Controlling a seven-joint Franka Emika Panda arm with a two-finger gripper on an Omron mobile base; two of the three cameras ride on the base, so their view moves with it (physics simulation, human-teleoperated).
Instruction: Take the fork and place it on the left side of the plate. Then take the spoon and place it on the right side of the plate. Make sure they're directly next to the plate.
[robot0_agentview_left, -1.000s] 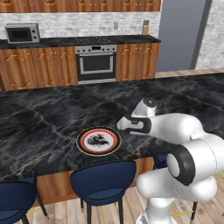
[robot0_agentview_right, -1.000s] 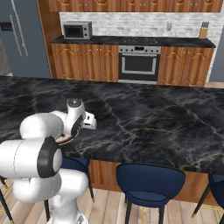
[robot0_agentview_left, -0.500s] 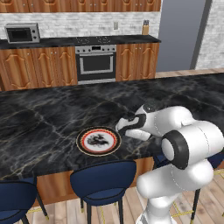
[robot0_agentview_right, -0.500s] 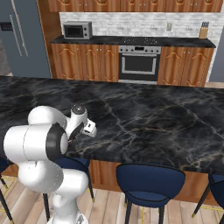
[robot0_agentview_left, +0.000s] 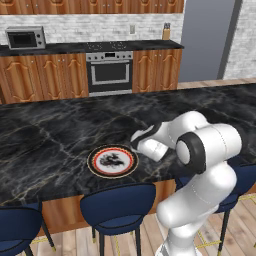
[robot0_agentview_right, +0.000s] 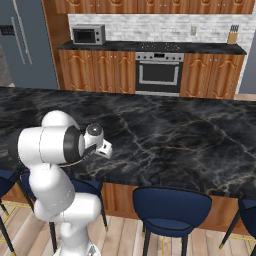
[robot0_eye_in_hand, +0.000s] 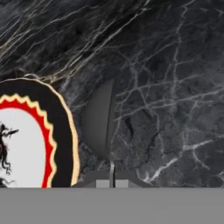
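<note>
Gripper (robot0_eye_in_hand: 112, 177) pinches the spoon (robot0_eye_in_hand: 99, 122) by its thin handle, jaws pressed together on it. Spoon is held just right of the plate (robot0_agentview_left: 112, 161), close beside its rim, above the dark marble counter (robot0_agentview_left: 45, 140).

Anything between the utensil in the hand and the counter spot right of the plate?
Nothing visible. The hand is shut on a grey utensil, seemingly the spoon, which is held just beside the plate's right rim. Only bare black counter lies around it.
</note>
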